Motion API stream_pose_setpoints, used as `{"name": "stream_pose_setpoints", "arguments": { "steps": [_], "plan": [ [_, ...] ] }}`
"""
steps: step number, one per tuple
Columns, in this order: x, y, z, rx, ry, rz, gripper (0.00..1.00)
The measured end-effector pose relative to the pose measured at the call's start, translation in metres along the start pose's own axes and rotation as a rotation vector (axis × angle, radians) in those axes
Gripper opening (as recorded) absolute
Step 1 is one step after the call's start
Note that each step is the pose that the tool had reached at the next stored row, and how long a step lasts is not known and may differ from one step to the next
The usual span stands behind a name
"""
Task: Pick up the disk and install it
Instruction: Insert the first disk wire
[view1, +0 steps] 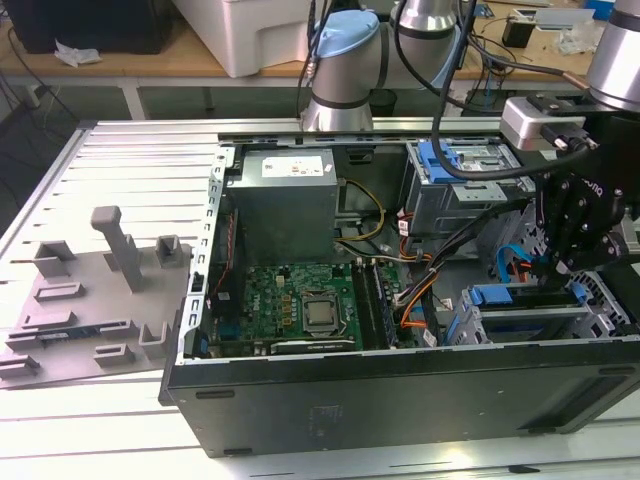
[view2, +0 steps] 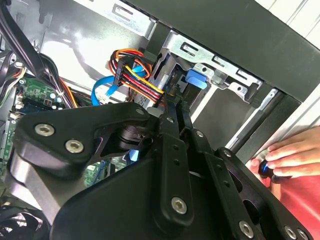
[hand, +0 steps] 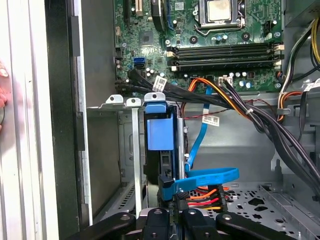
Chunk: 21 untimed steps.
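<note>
The disk (view1: 520, 318) sits inside the lower drive cage at the front corner of the open computer case, on the exterior view's right. Its blue rail tab (hand: 161, 134) faces the motherboard, and the same tab (view2: 196, 80) pokes out past the cage's metal lip. My black gripper (view1: 553, 272) hangs right over the cage. In both wrist views its two fingers lie close together, and the gripper (hand: 175, 201) is shut with its tips at the disk's cable end, beside the blue data cable (hand: 207, 175) and the coloured power wires (hand: 202, 197). Whether the tips (view2: 175, 105) touch the disk is hidden.
The motherboard (view1: 300, 300) and grey power-supply box (view1: 285, 200) fill the case's other half. A blue bracket (view1: 450, 160) tops the upper cage. Black cable bundles (hand: 250, 120) cross near the cage. A grey fixture (view1: 90, 300) lies outside. A person's hand (view2: 295, 152) rests by the case wall.
</note>
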<state>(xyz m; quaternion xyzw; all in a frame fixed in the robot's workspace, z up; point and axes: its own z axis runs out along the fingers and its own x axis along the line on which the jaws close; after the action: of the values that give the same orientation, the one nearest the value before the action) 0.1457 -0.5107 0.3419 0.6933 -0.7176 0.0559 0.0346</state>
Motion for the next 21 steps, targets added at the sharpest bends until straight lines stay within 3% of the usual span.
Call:
{"name": "stream_pose_setpoints", "arguments": {
  "steps": [21],
  "plan": [
    [0.0002, -0.001, 0.0044, -0.0014, 0.0004, 0.011, 0.17]
  ]
}}
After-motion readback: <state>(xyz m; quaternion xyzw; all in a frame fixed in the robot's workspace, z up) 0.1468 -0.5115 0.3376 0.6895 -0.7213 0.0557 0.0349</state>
